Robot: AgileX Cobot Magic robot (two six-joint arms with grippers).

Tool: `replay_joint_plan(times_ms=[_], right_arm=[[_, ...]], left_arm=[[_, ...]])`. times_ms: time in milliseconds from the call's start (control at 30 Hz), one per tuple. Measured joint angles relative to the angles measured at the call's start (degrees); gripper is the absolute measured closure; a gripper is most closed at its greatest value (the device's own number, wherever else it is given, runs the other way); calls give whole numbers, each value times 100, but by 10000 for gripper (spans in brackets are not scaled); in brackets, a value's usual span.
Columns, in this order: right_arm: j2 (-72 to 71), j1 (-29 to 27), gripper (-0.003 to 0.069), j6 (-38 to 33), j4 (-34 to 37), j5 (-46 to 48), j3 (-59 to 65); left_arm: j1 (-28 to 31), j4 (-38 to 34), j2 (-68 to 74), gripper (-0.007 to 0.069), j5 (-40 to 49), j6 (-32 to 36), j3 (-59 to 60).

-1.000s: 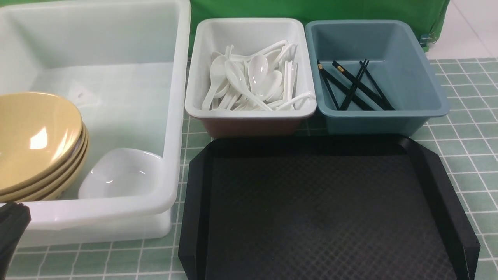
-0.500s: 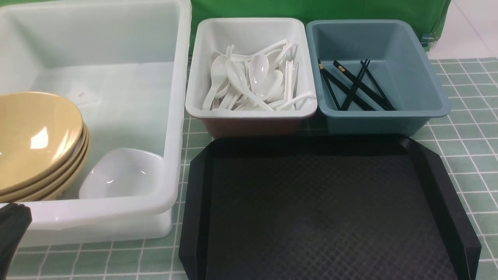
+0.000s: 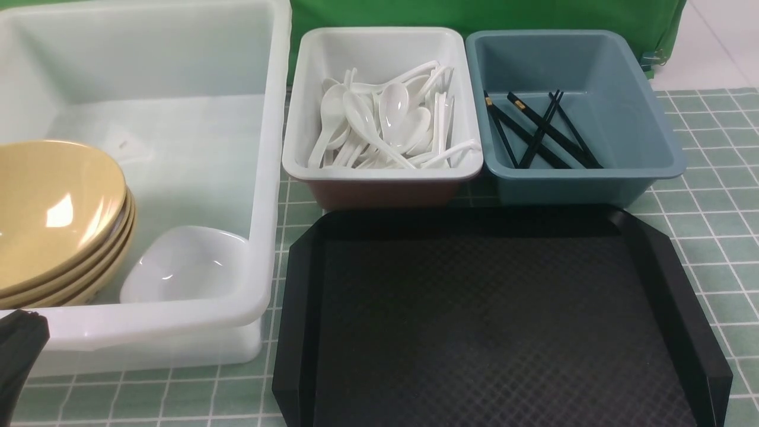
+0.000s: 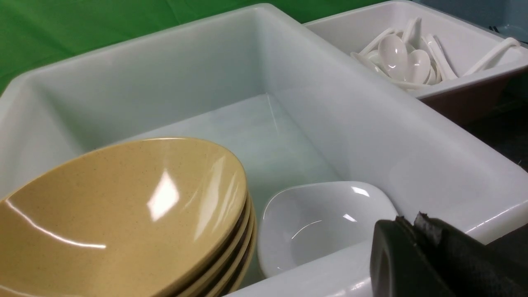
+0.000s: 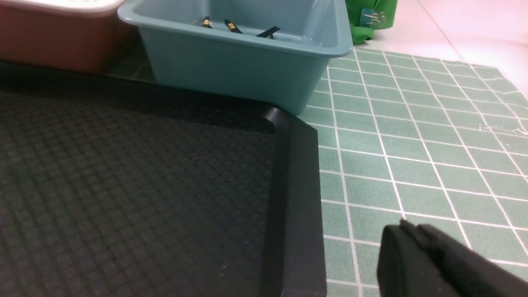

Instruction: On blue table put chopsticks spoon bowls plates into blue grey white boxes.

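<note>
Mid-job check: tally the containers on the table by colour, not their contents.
Translucent white tub: 1
White bin, brownish outside: 1
Blue-grey bin: 1
Black tray: 1
Total: 4

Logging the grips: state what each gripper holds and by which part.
Nothing is held. The left gripper and the right gripper are both shut on nothing.
</note>
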Motion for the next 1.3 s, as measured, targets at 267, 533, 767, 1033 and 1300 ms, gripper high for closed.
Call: replay_joint_plan(times_ms=[267, 533, 767, 1033, 1300], right_arm=[[0, 0, 595, 0, 0, 5, 0], [0, 0, 589, 2, 0, 6, 0], [0, 0, 583, 43, 0, 10, 0], [-5, 0, 580, 73, 0, 11, 0], [-5, 0, 580, 82, 0, 11, 0]], left_arm=[[0, 0, 0, 620, 0, 0, 0], [27, -26, -218, 620, -110, 0, 201], [722, -126, -808, 620, -48, 0, 874], [1176, -525, -822, 620, -406, -979, 1754], [1176, -506, -822, 620, -574, -626, 1782]])
